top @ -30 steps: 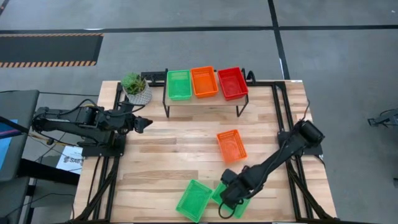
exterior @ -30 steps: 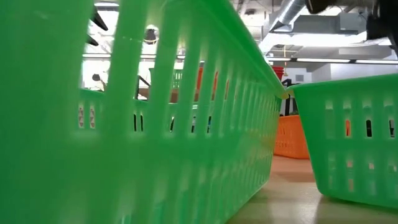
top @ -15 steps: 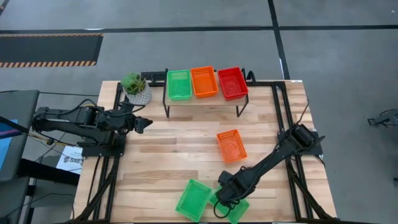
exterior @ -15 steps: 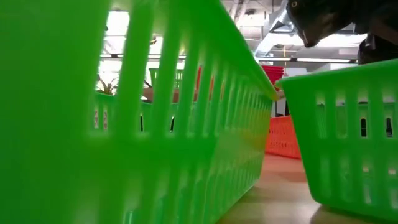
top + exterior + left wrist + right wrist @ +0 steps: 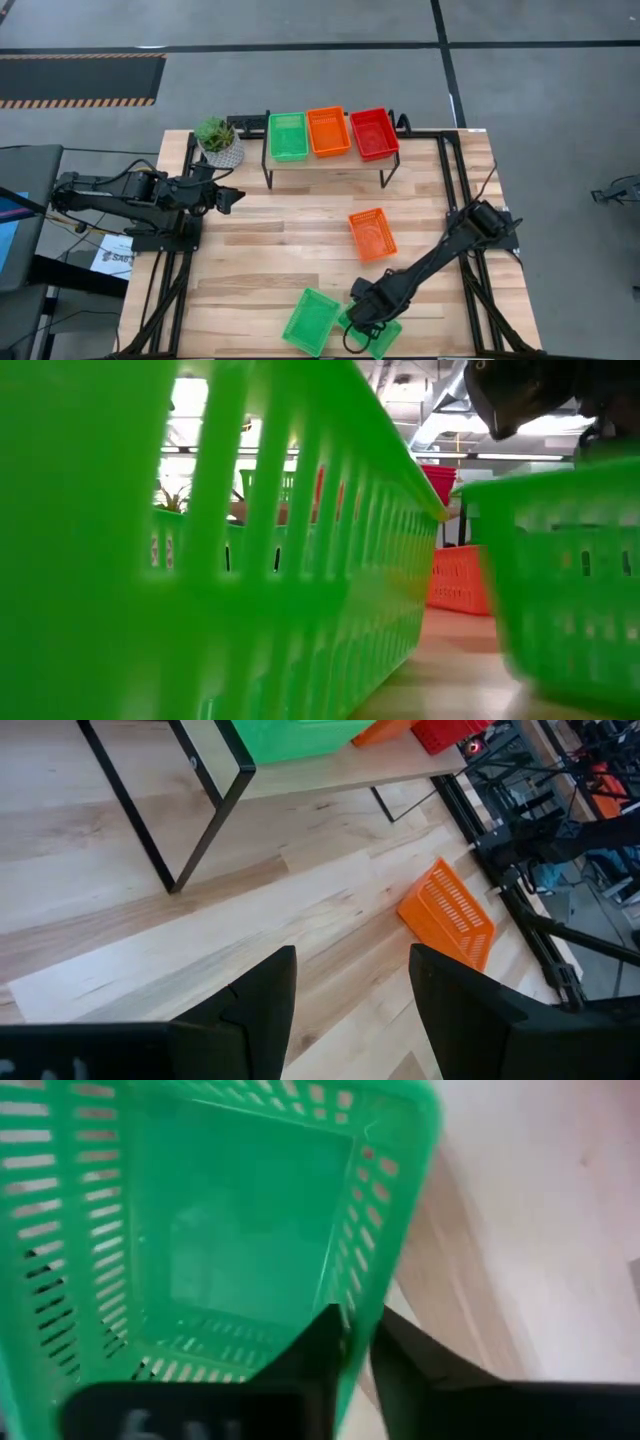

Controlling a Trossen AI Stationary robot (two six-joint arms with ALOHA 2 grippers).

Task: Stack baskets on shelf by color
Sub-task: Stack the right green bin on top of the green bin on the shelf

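Note:
The shelf (image 5: 330,162) at the far edge carries a green (image 5: 288,136), an orange (image 5: 328,131) and a red basket (image 5: 374,133) side by side. An orange basket (image 5: 372,234) lies on the table right of centre. Two green baskets sit by the near edge. One (image 5: 311,321) stands free and fills the low view's left (image 5: 250,580). The other (image 5: 380,338) has my right gripper (image 5: 360,318) closing on its wall. My left gripper (image 5: 352,955) hovers open at the table's left, with nothing between its fingers. My right gripper has one finger (image 5: 310,1355) inside the green basket and the other (image 5: 410,1355) outside. They are closing around a side wall at its rim (image 5: 358,1302). The fingers come from above, pointing almost straight down. The low view shows this basket (image 5: 570,580) upright and blurred.
A potted plant (image 5: 218,140) stands left of the shelf. Black frame rails (image 5: 455,180) run along the table's left, right and far sides. Bare wood (image 5: 280,250) lies between the shelf and the near baskets.
My right gripper has gone down onto the right-hand green basket. That basket has slid a little toward the near edge and toward the free green basket, and it is still moving now. The left arm has kept still.

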